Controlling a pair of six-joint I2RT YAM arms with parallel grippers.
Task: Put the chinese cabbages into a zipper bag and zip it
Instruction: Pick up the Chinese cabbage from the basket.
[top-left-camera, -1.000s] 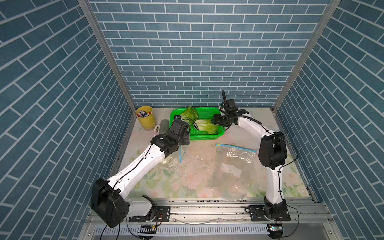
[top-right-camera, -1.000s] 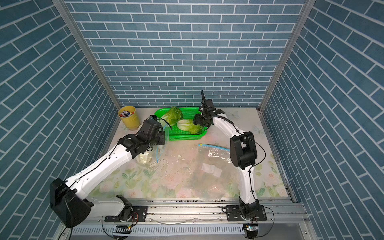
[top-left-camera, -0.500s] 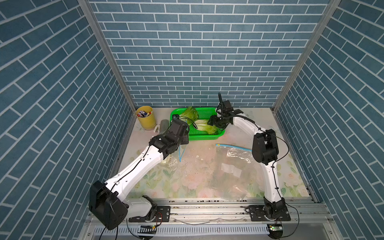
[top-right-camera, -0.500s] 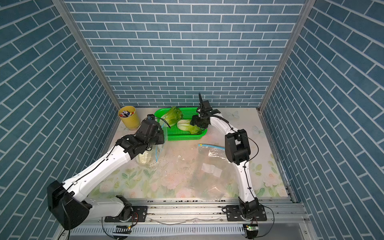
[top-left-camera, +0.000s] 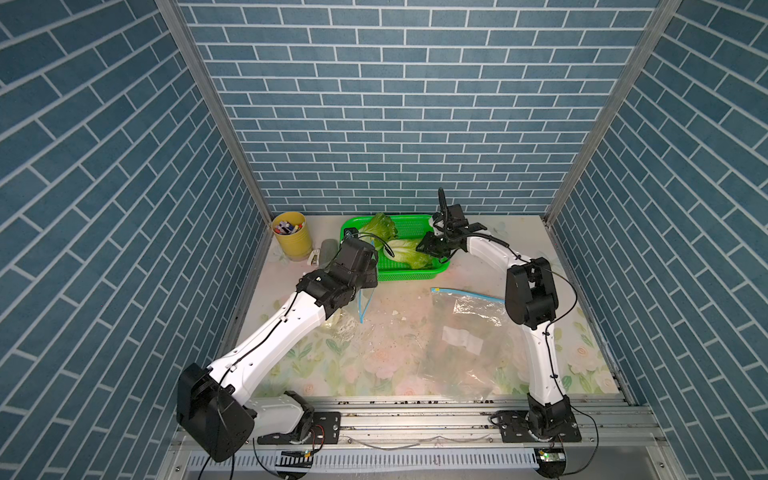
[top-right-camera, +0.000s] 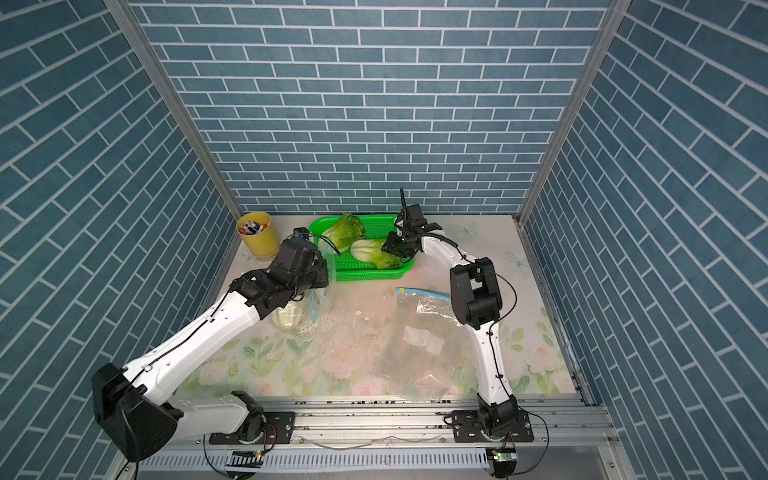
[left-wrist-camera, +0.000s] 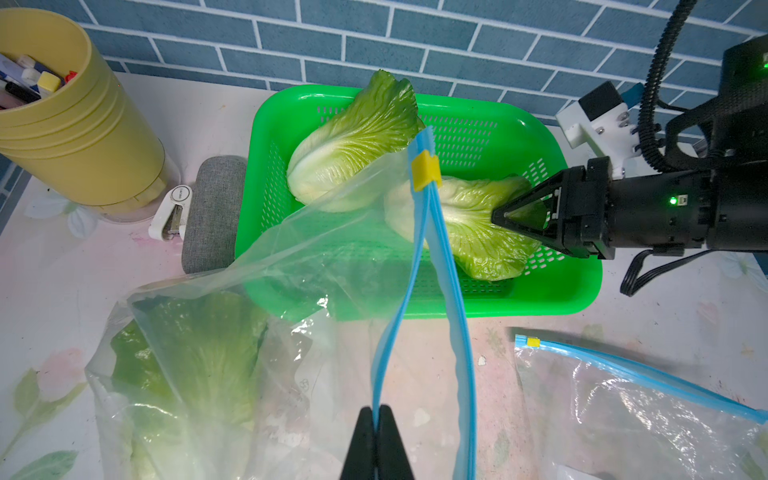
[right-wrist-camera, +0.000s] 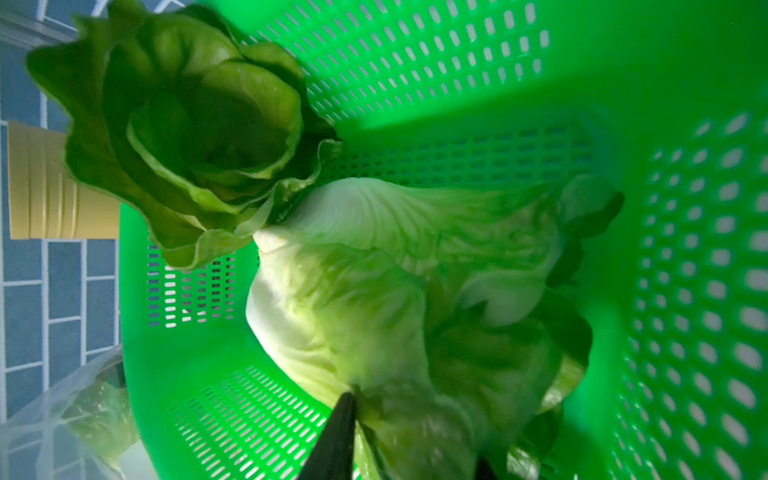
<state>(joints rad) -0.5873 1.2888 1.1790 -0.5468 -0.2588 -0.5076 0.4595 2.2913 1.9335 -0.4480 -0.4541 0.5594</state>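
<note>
On the floral tabletop (top-left-camera: 386, 353), boxed by blue-brick walls (top-left-camera: 395, 104), we note a spare bag (top-left-camera: 478, 307) whose white label (top-left-camera: 462, 338) is unreadable. The left gripper (left-wrist-camera: 376, 419) clamps the zipper bag (left-wrist-camera: 311, 257) by its blue strip, with one cabbage (left-wrist-camera: 203, 353) inside. The right gripper (left-wrist-camera: 498, 216) grips a second cabbage (left-wrist-camera: 469, 237) in the green basket (left-wrist-camera: 540, 301) at the back edge, a third cabbage (left-wrist-camera: 353, 145) beside it — the spare bag in front.

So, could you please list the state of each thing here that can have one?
Left pincer: shut on the open bag.
Right pincer: shut on the leafy end of the lying cabbage.
Open bag: mouth open, slider at one end, bagged cabbage inside.
Lying cabbage: in the green basket, gripped.
Leaning cabbage: propped on the basket's rim, free.
Spare bag: flat on the table, untouched.
Yellow cup: upright, pens inside.
</note>
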